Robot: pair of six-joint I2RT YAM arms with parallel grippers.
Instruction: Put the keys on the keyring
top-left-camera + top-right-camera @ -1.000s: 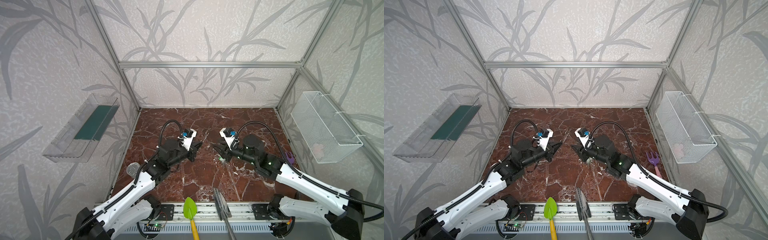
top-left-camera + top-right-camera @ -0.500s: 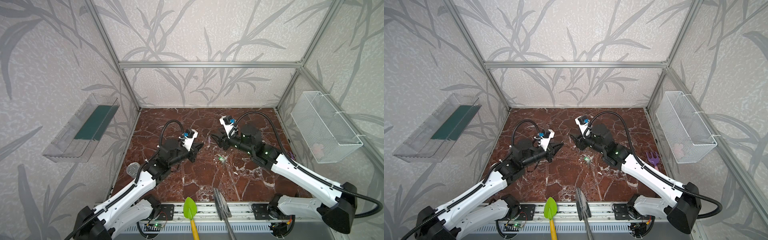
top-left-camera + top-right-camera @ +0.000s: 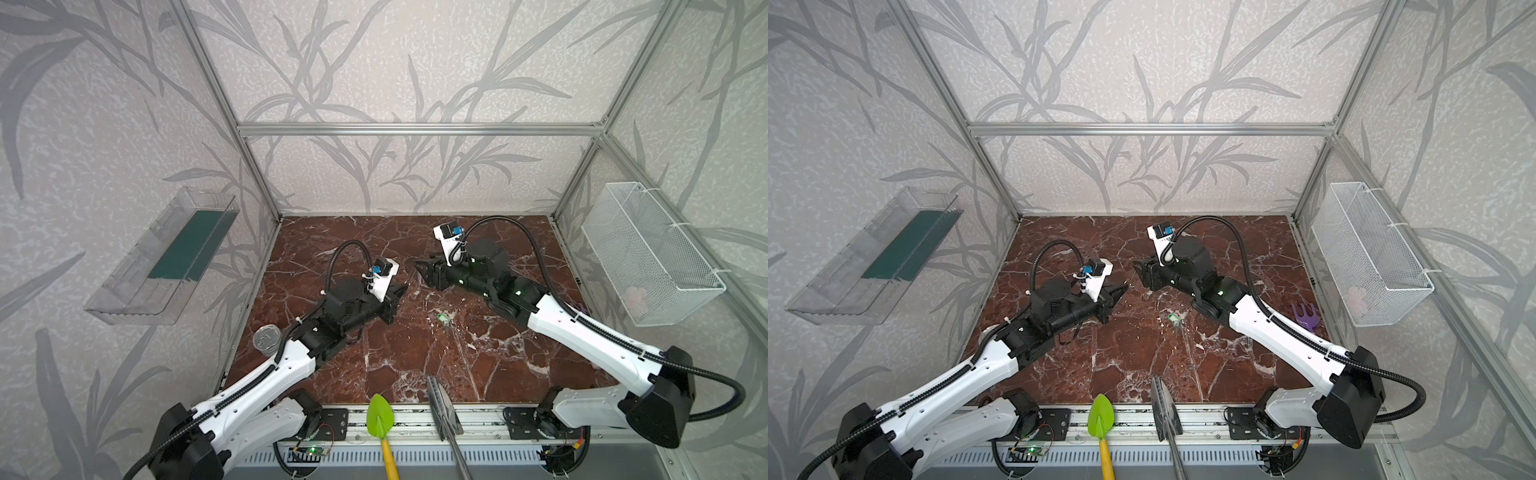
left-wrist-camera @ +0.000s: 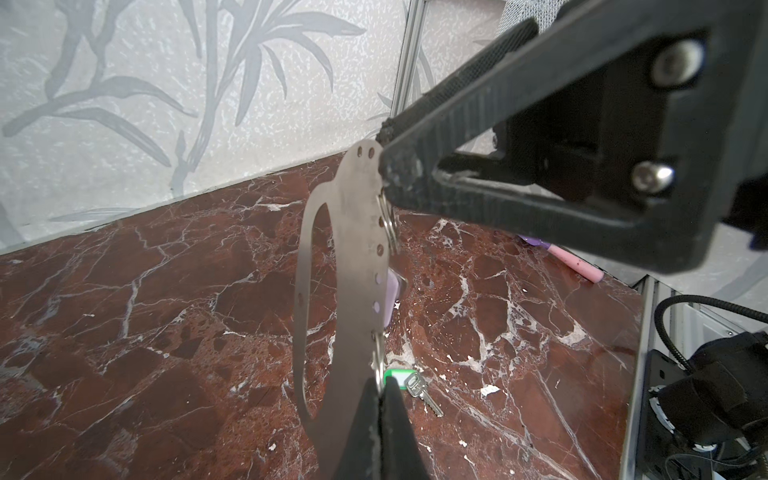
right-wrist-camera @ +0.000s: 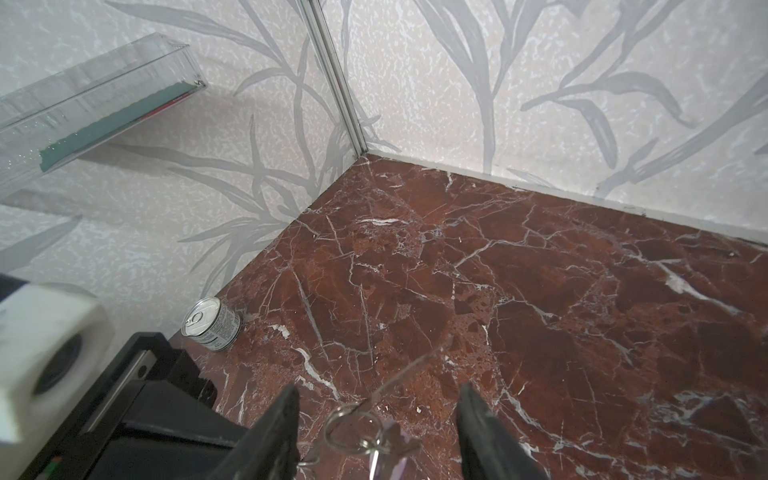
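Note:
My left gripper (image 4: pixel 380 390) is shut on the lower end of the keyring (image 4: pixel 353 249), a flat grey tag that it holds upright above the floor. Behind the tag a lilac key (image 4: pixel 392 295) hangs from a thin ring. The green key (image 4: pixel 399 380) lies loose on the marble floor and shows in both top views (image 3: pixel 443 319) (image 3: pixel 1174 319). My right gripper (image 5: pixel 378 395) is open. The ring and the lilac key (image 5: pixel 386 444) sit between its fingers without touching them. In the left wrist view the right gripper (image 4: pixel 386 166) is at the tag's top end.
A silver can (image 3: pixel 266 338) stands at the left wall. A purple rake (image 3: pixel 1306 316) lies at the right wall. A green trowel (image 3: pixel 380 417) and a grey tool (image 3: pixel 442 411) lean over the front rail. A wire basket (image 3: pixel 648 253) and a clear shelf (image 3: pixel 166 257) hang on the side walls.
My right gripper has risen from the floor by the green key, moved back to the held keyring and opened wider. The left arm has stayed where it was.

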